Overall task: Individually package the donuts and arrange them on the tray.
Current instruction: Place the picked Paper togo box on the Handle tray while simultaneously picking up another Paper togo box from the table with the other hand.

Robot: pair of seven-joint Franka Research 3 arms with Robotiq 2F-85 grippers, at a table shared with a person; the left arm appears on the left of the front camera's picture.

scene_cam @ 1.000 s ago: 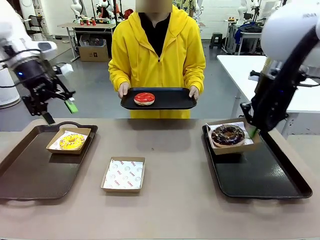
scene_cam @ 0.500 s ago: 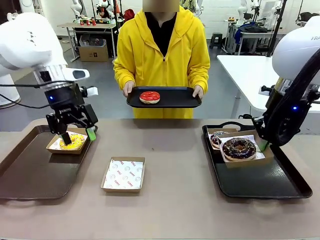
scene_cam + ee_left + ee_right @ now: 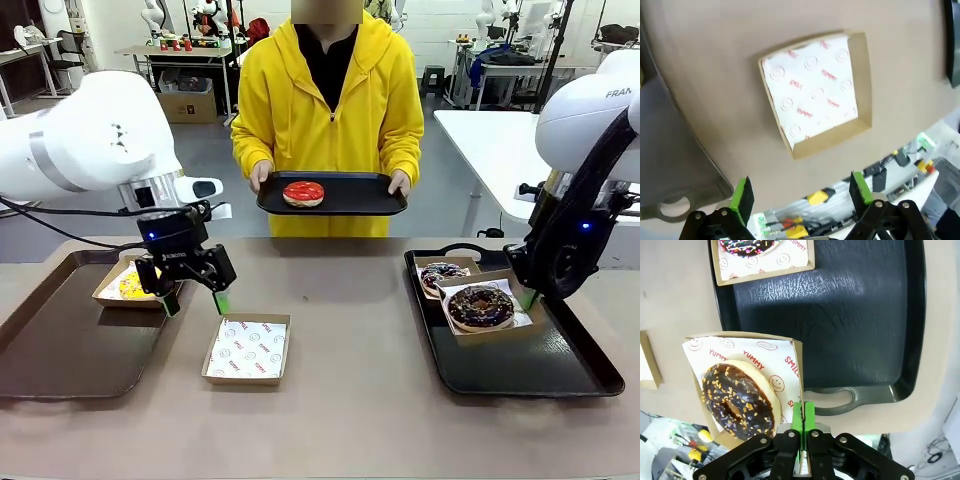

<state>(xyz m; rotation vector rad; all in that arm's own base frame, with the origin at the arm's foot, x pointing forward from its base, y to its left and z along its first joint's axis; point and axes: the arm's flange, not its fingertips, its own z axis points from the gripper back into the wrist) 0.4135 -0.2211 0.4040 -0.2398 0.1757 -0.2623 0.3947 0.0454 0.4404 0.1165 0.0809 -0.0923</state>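
Front view: the left claw (image 3: pixel 196 300) hangs centre left with jaws wide and empty, between the yellow donut (image 3: pixel 132 285) and the empty box (image 3: pixel 247 349) on the surface (image 3: pixel 340 420). The red donut (image 3: pixel 303 193) lies on the held tray (image 3: pixel 350 195), upper centre. At right, the right claw (image 3: pixel 527 297) pinches the donut box (image 3: pixel 520 325) rim. The chocolate donut (image 3: pixel 481 306) sits inside, with a colour-sprinkled chocolate donut (image 3: pixel 443 272) just behind.

Left wrist view: empty box upper centre, pads wide apart.

Right wrist view: pads clamped on the box rim, chocolate donut lower left.
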